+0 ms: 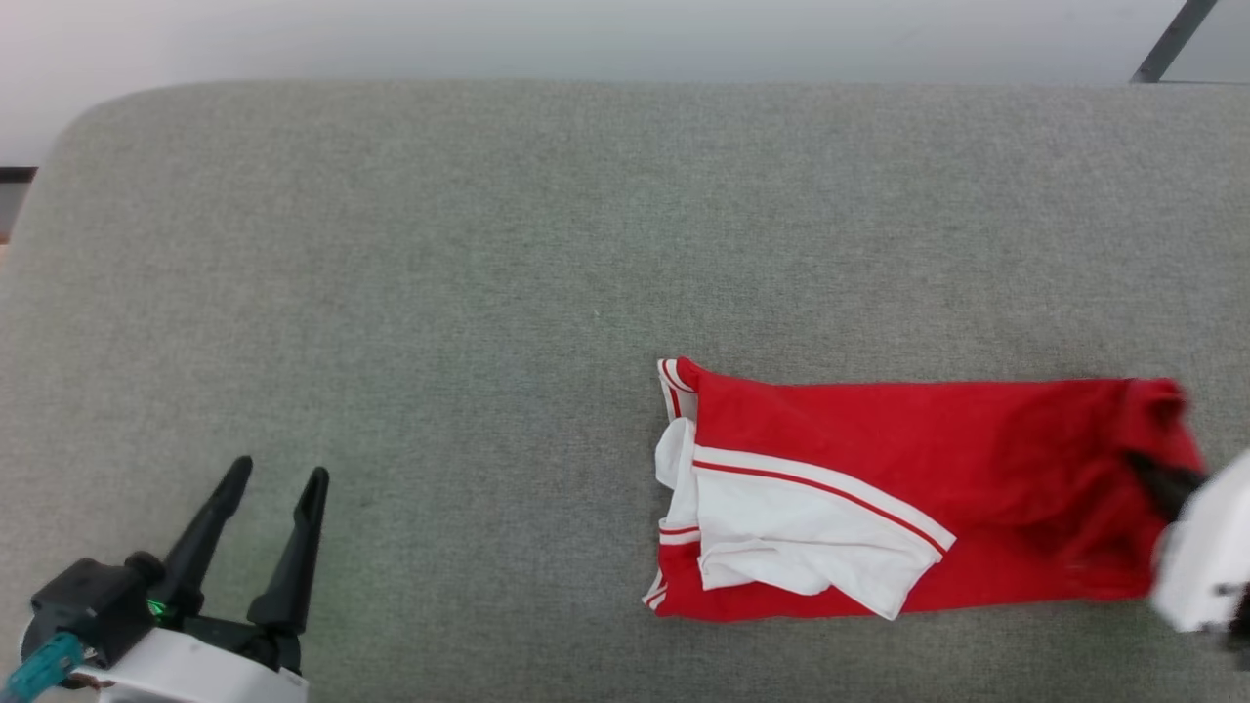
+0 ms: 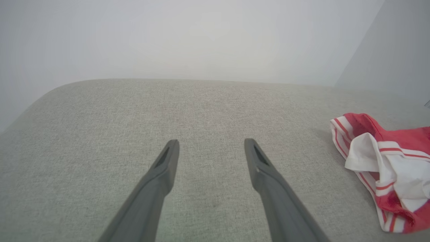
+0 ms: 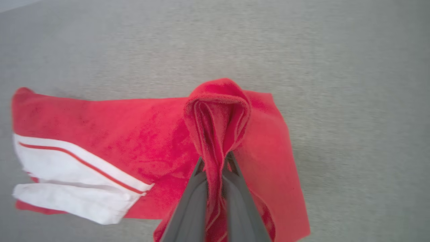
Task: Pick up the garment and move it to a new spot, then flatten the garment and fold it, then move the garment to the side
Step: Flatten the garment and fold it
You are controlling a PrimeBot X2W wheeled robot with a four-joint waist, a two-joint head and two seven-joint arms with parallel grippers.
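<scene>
The garment [image 1: 879,478], a red T-shirt folded into a long band, lies on the grey surface at the right of the head view, white sleeves with red-white trim on top at its left end; its lettering is hidden. My right gripper [image 1: 1157,478] is shut on the garment's right end. In the right wrist view a fold of the red cloth [image 3: 215,127] is pinched between the fingers [image 3: 193,198] and stands up above the rest. My left gripper [image 1: 278,474] stands open at the lower left, far from the garment, with nothing between its fingers [image 2: 161,171]. The garment's sleeve end [image 2: 386,168] lies to that gripper's right.
The grey fabric surface [image 1: 488,244] spreads wide, with a rounded far-left corner [image 1: 88,117] and a pale wall behind. A dark slanted bar [image 1: 1172,39] stands at the top right beyond the surface.
</scene>
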